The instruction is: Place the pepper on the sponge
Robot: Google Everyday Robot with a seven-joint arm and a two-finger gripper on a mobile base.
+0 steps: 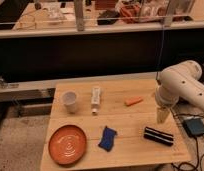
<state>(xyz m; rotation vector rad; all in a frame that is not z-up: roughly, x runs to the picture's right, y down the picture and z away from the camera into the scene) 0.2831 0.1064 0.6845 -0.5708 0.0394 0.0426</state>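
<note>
Wooden table, cup, plate, jaws near black block

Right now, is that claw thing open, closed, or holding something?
Gripper: cannot be told. It points down over the right side of the table, and the pepper lies apart from it on the wood.

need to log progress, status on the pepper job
End effector over wooden table's right side, near black striped block. Small orange pepper lies on table, apart from blue sponge. Nothing between them.
</note>
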